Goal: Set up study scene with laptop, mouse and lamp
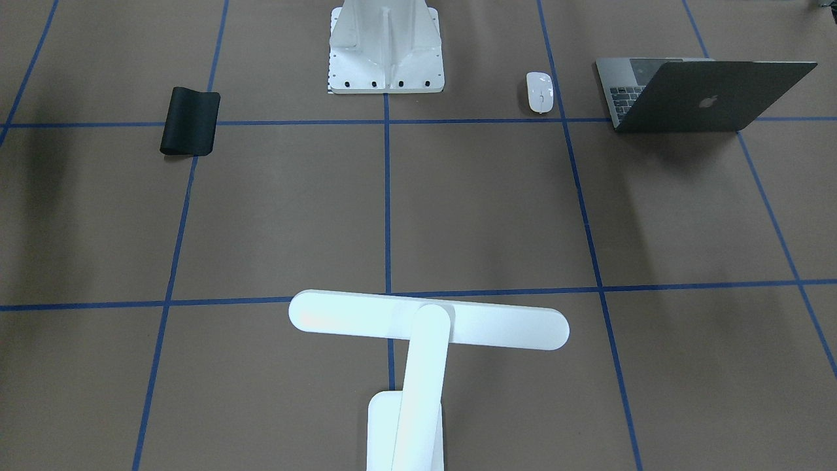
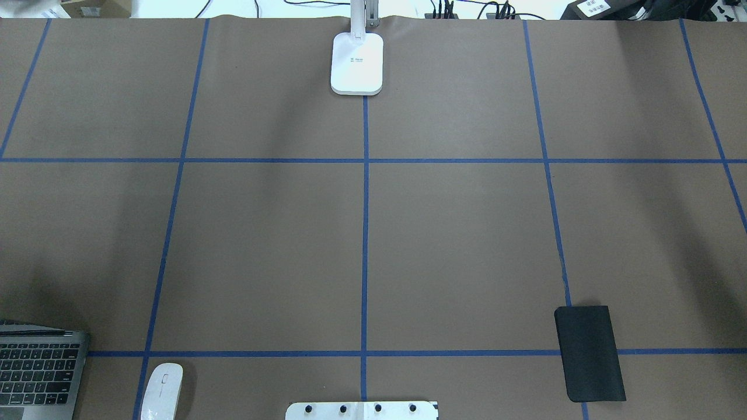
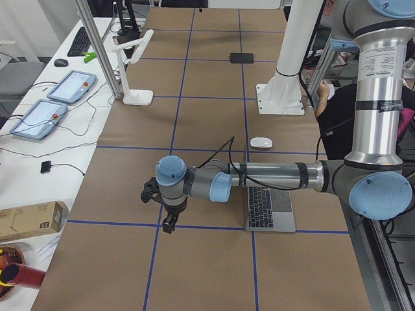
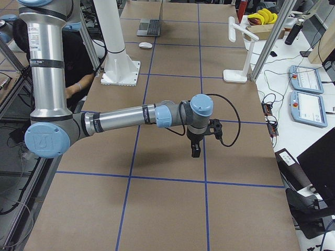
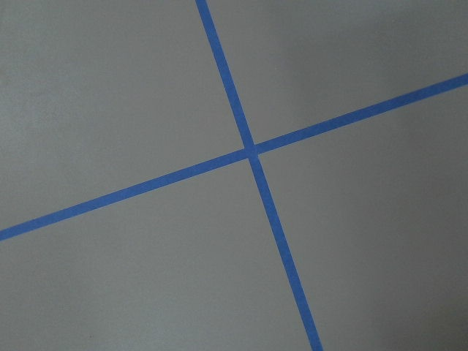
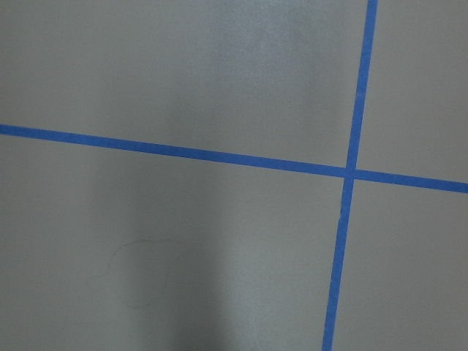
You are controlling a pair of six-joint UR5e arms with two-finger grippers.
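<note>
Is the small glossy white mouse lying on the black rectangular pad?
No, the small glossy white mouse lies beside the grey metal laptop, far from the black rectangular pad.

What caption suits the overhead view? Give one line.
Lamp at far centre, laptop and mouse near left, black pad near right.

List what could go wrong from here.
1. The laptop stands open; lifting it by its tilted lid may swing the hinge.
2. The glossy, rounded mouse, lying near it, could slip when gripped.
3. The lamp, tall on a small base, may topple if pushed high.
</note>
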